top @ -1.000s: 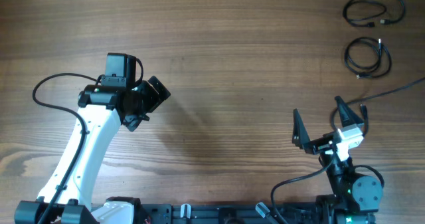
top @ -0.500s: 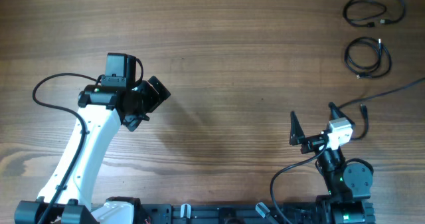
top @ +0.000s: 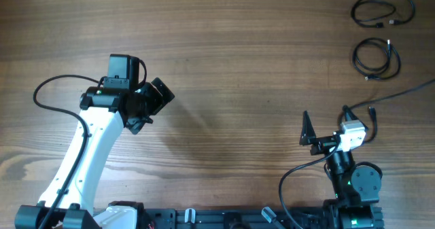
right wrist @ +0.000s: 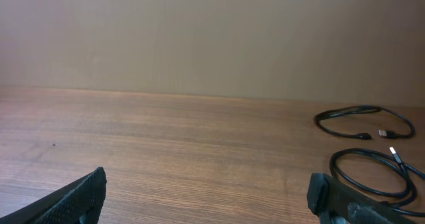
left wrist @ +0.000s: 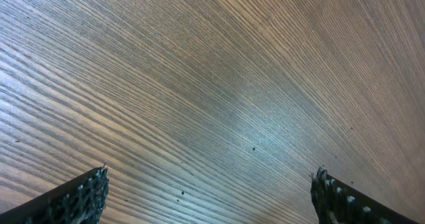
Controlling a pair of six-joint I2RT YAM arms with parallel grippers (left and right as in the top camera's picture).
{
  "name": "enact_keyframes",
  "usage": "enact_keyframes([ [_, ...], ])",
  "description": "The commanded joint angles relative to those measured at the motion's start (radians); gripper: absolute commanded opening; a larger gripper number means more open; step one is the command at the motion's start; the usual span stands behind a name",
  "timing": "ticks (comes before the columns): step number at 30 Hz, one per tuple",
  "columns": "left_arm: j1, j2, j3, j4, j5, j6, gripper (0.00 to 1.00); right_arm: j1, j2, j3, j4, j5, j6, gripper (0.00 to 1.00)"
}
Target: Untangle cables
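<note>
Right gripper [top: 327,124] has eased back toward its base at five o'clock; left gripper [top: 151,107] stays put.
Both jaws stand wide, empty. Upper cable [top: 353,11] and lower cable [top: 356,56] lie at one o'clock as separate loops, so untangling looks done.

Left arm [top: 85,154] showing a long white shell, black joints, black box [top: 124,69] at wrist; thin black cable [top: 41,90] looping off its left side. Right arm [top: 353,178] showing round black joint, green light [top: 351,183] glowing, white wrist block [top: 353,130], pointed black fingers [top: 306,127]. Pads [left wrist: 83,197] showing black studs.
</note>
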State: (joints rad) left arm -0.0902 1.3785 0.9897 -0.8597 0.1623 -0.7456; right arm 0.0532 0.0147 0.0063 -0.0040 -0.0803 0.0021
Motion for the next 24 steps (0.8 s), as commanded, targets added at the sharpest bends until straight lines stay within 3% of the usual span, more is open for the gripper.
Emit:
enact_keyframes([
  [1,0.003,0.009,-0.008,0.0,-0.006,-0.002,1.0,-0.021,-0.011,-0.001,-0.001,0.02,-0.001,1.0],
  [24,0.003,0.009,-0.008,0.0,-0.006,-0.002,1.0,0.021,-0.012,-0.001,-0.002,0.02,-0.025,1.0],
])
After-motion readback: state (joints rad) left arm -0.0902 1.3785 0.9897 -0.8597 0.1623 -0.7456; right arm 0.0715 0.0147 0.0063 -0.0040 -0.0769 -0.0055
